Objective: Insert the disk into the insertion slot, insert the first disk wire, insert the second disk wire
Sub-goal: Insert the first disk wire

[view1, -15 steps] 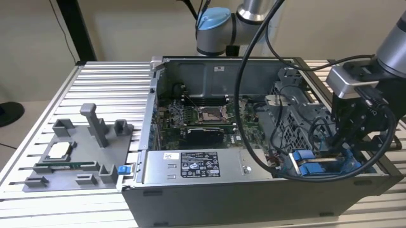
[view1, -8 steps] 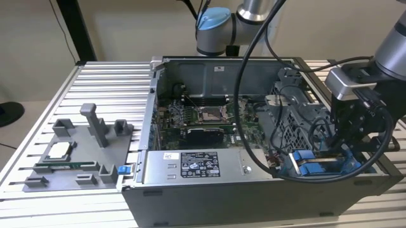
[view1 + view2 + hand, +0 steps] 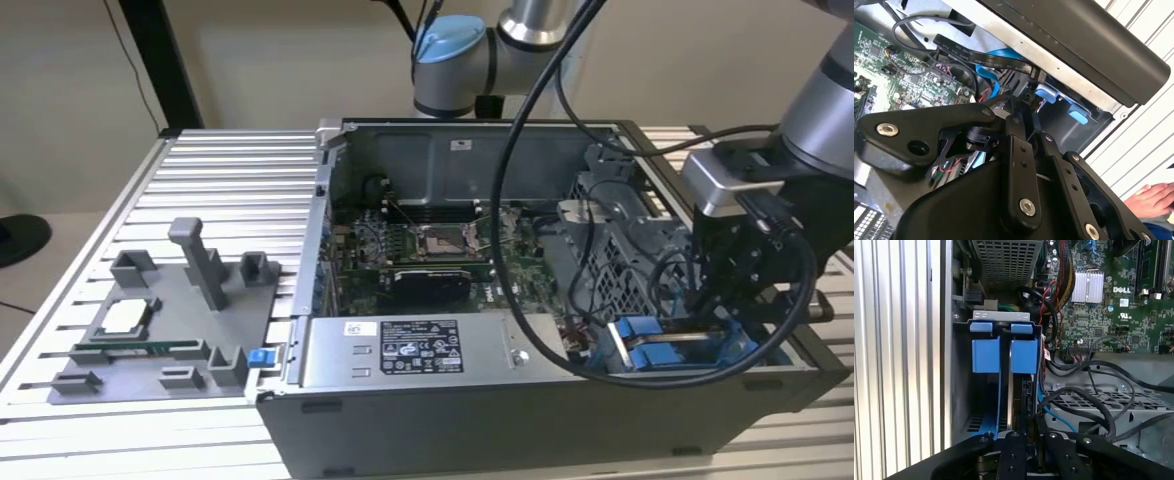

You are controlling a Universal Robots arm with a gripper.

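My hand (image 3: pixel 1030 436) hangs just above the disk (image 3: pixel 986 356) sitting in the slot (image 3: pixel 960 390). My fingers are closed.

The arm (image 3: pixel 821 110) stood at the exterior view's right, its wrist (image 3: pixel 727 180) bent so the gripper (image 3: pixel 721 300) hung pointing downward. In the second wrist view its black linkage bars (image 3: pixel 1021 170) ran side by side toward its tip.
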